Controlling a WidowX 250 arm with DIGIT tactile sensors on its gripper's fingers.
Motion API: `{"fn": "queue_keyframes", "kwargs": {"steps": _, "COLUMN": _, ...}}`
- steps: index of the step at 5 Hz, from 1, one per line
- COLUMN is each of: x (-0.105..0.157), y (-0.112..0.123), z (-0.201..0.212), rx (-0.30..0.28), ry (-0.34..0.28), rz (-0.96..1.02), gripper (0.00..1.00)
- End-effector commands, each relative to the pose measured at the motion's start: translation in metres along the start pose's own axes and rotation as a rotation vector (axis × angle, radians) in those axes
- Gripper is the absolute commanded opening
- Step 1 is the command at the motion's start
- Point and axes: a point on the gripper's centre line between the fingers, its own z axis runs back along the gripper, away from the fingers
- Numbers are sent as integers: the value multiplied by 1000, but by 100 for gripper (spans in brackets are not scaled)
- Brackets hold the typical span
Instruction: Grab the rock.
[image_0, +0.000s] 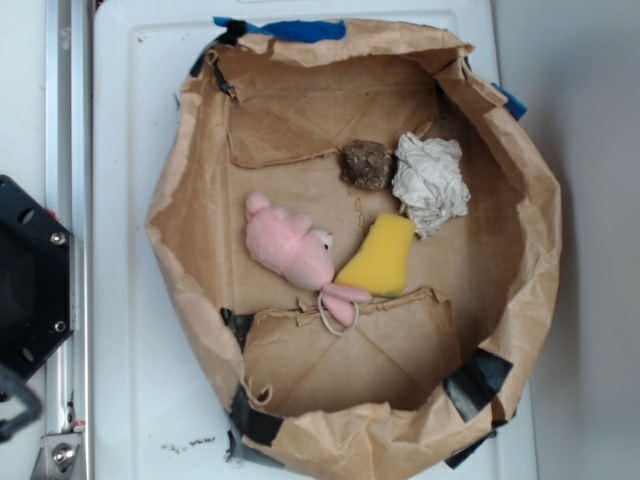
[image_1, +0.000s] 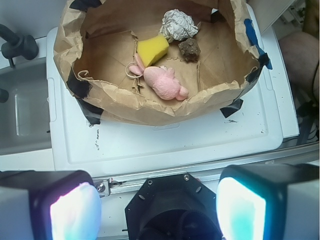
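Your claw (image_1: 159, 207) stands wide, its two pads (image_1: 75, 212) spread to the left and right edges of the wrist view with nothing between them, and it hangs over the robot's own black base (image_1: 172, 210), well short of the paper basin. Look straight ahead of the claw and you see the brown paper basin (image_1: 150, 107), taped at the corners with black strips and sitting on the white tray (image_1: 165, 142). The rock (image_1: 189, 49) lies on the basin floor well ahead of the claw and a little to its right, past the near paper wall. Just beyond the rock and slightly left, you find the crumpled paper ball (image_1: 179, 25), close enough that the two look to be touching. To the left of the rock sits the yellow sponge wedge (image_1: 152, 49), apart from it. Nearer to the claw than the rock lies the pink plush toy (image_1: 165, 82), its head end against the sponge. In the exterior view you see the same cluster from above: the rock (image_0: 366, 165) rests beside the paper ball (image_0: 430, 182), with the sponge (image_0: 380, 257) and the plush (image_0: 295, 250) set apart from it across bare brown paper (image_0: 470, 255).
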Motion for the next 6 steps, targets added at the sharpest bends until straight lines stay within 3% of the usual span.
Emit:
{"fn": "queue_keyframes", "kwargs": {"steps": 1, "x": 0, "y": 0, "z": 0, "rx": 0, "ry": 0, "rz": 0, "gripper": 100}}
{"fn": "queue_keyframes", "kwargs": {"steps": 3, "x": 71, "y": 5, "z": -17, "rx": 14, "ry": 33, "rz": 58, "gripper": 100}}
{"fn": "queue_keyframes", "kwargs": {"steps": 4, "x": 98, "y": 13, "z": -17, "rx": 6, "ry": -2, "rz": -2, "gripper": 100}}
{"fn": "queue_keyframes", "kwargs": {"steps": 5, "x": 109, "y": 6, "z": -25, "rx": -20, "ry": -37, "rz": -235, "gripper": 100}}
{"fn": "queue_keyframes", "kwargs": {"steps": 6, "x": 141, "y": 15, "z": -34, "rx": -65, "ry": -53, "rz": -457, "gripper": 100}}
